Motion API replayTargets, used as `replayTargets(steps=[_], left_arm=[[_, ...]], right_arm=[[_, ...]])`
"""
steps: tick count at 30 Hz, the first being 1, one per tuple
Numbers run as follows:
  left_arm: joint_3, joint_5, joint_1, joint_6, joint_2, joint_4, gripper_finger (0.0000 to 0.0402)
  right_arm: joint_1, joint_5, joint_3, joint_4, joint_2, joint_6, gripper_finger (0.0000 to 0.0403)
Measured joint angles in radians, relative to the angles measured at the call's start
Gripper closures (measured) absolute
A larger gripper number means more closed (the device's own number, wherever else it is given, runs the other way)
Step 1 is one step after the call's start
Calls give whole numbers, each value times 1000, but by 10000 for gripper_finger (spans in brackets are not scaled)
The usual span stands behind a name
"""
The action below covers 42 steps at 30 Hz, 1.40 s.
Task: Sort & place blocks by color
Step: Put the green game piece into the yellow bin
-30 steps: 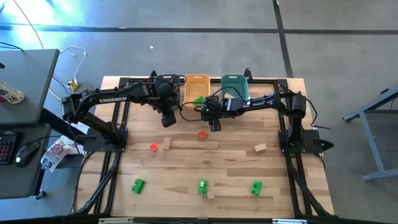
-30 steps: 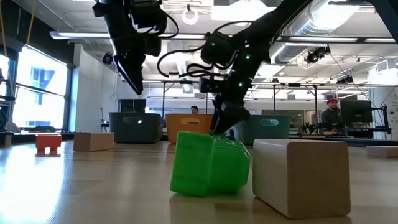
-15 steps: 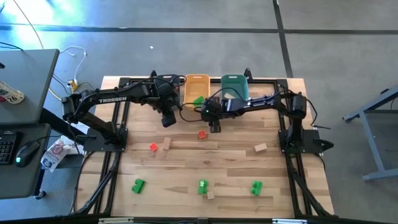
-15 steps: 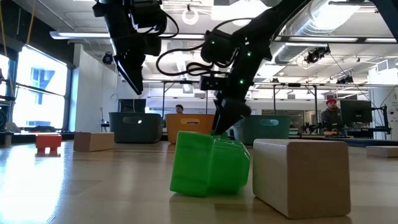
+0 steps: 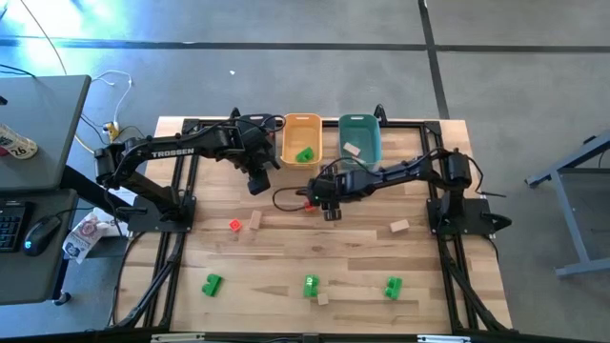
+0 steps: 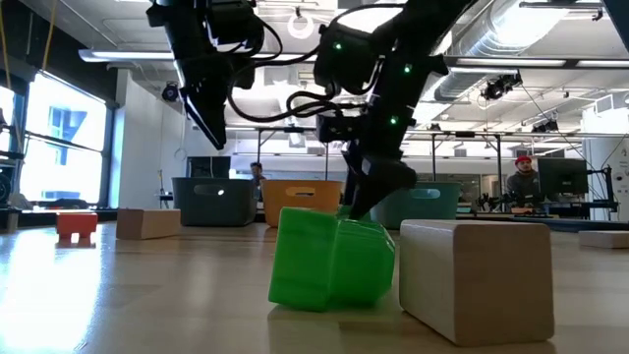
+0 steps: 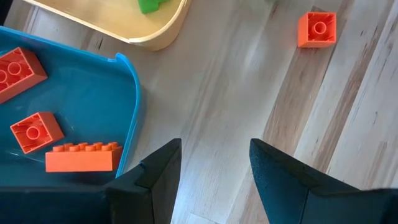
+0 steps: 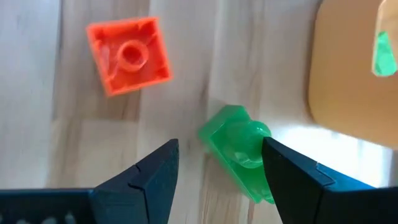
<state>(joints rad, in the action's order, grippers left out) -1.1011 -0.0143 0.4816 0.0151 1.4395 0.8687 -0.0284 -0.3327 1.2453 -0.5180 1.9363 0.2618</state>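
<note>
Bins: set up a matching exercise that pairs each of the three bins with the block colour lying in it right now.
Column one:
1. blue bin
2. orange-yellow bin
3. teal bin

Column two:
A. tan block
B. green block
C. red-orange blocks

Pairs: 1-C, 2-B, 3-A.
</note>
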Motion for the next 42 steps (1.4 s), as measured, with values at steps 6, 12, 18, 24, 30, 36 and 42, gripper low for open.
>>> replayTargets(steps=[6,12,18,24,30,36,42], left_arm=[[0,0,0,0,0,0,227],[0,0,0,0,0,0,227],[0,0,0,0,0,0,227],[0,0,0,0,0,0,227],[0,0,0,0,0,0,227],[0,0,0,0,0,0,227],[0,0,0,0,0,0,227]], right_arm=[[10,45,85,-111,6,2,194],[-4,97,139,-158,5,35,194],[-41,142,148,-163,3,157,194],[-104,242,146,-178,3,209,194],[-142,294,146,-181,14,235,194],[-136,316,146,-190,64,253,194],[-133,278,146,-189,105,254,194]])
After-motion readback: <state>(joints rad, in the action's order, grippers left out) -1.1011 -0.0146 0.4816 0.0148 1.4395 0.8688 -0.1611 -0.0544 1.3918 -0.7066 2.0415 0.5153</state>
